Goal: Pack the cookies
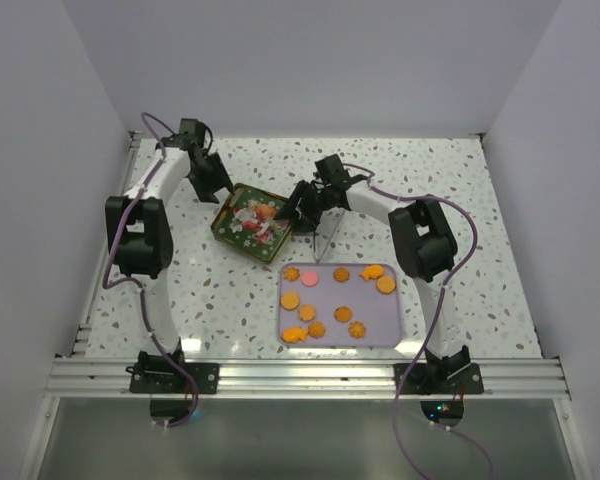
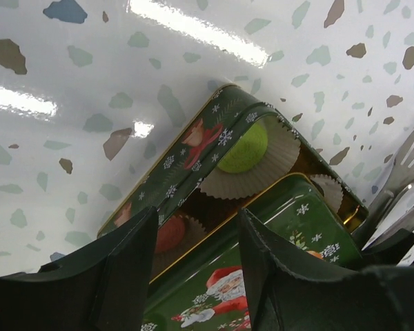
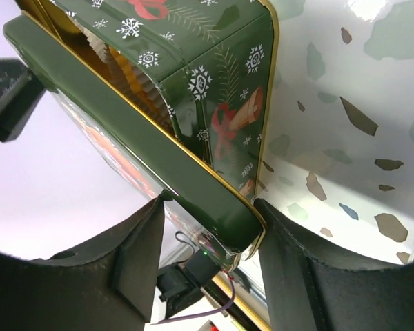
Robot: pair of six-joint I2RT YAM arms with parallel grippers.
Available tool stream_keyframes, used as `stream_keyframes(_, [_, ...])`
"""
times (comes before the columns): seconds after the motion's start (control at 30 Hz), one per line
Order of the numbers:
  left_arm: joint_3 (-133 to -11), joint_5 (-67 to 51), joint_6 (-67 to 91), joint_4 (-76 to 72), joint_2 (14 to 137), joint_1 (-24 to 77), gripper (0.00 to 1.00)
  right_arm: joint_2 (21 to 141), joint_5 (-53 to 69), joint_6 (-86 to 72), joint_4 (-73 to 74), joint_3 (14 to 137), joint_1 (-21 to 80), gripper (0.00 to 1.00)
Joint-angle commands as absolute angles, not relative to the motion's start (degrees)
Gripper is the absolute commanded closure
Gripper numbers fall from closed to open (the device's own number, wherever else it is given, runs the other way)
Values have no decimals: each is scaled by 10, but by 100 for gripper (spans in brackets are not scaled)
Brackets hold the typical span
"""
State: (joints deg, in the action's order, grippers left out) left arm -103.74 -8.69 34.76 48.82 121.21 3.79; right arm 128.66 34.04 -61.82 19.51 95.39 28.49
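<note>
Your right gripper (image 3: 210, 207) pinches the lid (image 3: 124, 131) by its rim, tilted over the tin (image 3: 214, 76), likely to close it. Left gripper (image 2: 196, 227) sits half-wide at the lid's other edge; can't tell if it grips. Most cookies (image 1: 291, 299) are on the tray (image 1: 380, 318), and a green one (image 2: 247, 148) is in the tin. No readable writing, only Santa and snowflakes.

A glossy white table (image 1: 460, 200) flecked with grey, brown and blue chips carries a dark green Christmas-patterned tin (image 2: 193, 155) at its far middle, and a pale lavender tray (image 1: 385, 320) lying flat nearer, just beside the tin's near corner
</note>
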Motion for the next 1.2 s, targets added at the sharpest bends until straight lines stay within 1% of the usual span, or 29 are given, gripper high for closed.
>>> stream_keyframes(0.0, [-1022, -74, 329, 464, 1152, 30, 45, 1271, 332, -623, 219, 968, 284, 47])
stream_keyframes(0.07, [-1011, -65, 321, 468, 1147, 25, 45, 1281, 331, -628, 221, 979, 284, 48])
stream_keyframes(0.37, [-932, -66, 310, 447, 1126, 3, 45, 1331, 323, -639, 235, 1040, 281, 47])
stream_keyframes(0.47, [-911, -71, 308, 438, 1122, 3, 46, 1346, 317, -642, 240, 1059, 278, 45])
stream_keyframes(0.53, [-901, -76, 309, 431, 1121, 2, 46, 1357, 314, -642, 245, 1070, 274, 39])
stream_keyframes(0.63, [-898, -83, 308, 428, 1127, 3, 46, 1365, 311, -646, 248, 1085, 270, 37])
stream_keyframes(0.83, [-883, -93, 307, 421, 1124, 3, 46, 1372, 306, -658, 244, 1105, 262, 37])
stream_keyframes(1.13, [-911, -68, 303, 444, 1126, 0, 46, 1382, 305, -673, 241, 1110, 260, 37])
stream_keyframes(1.17, [-907, -68, 305, 441, 1122, -13, 46, 1381, 304, -676, 240, 1110, 259, 36])
